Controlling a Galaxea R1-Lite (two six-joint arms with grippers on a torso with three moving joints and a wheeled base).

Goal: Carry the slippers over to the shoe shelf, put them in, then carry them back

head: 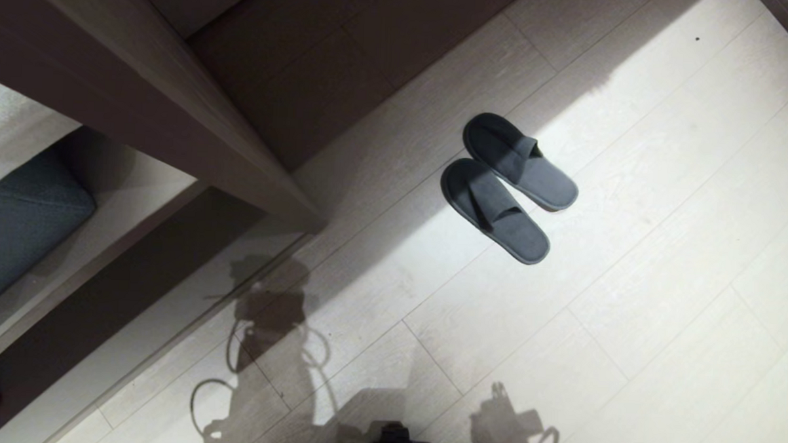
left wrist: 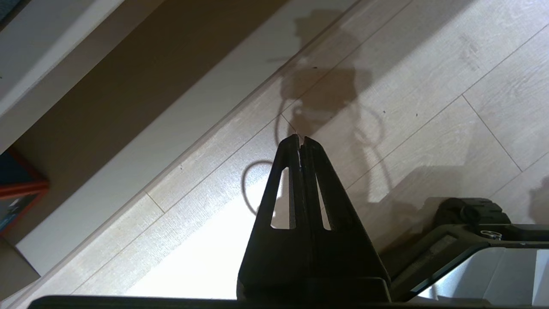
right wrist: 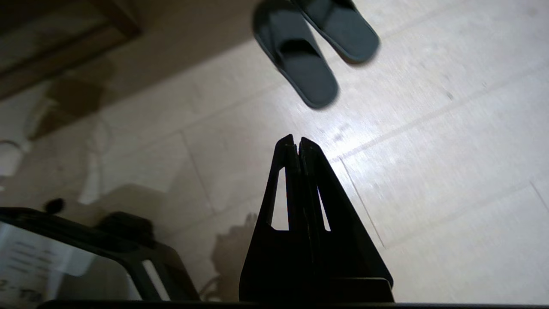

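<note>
Black tapered gripper (left wrist: 300,139) fingers with slotted cutouts; matte finish.

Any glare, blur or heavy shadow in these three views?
Head view: hard light; desk shadow crosses the slippers and arm shadows lie on the floor. Left wrist view: glare patch on the floor beside the shut left gripper. Right wrist view: slippers smeared beyond the shut right gripper.

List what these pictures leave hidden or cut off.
- Slippers: toe ends cut by the frame edge in the right wrist view.
- Both arms: outside the head view; only shadows on the floor.
- Shoe shelf: not identifiable in any view.
- Red-edged object: cut off in the left wrist view.
</note>
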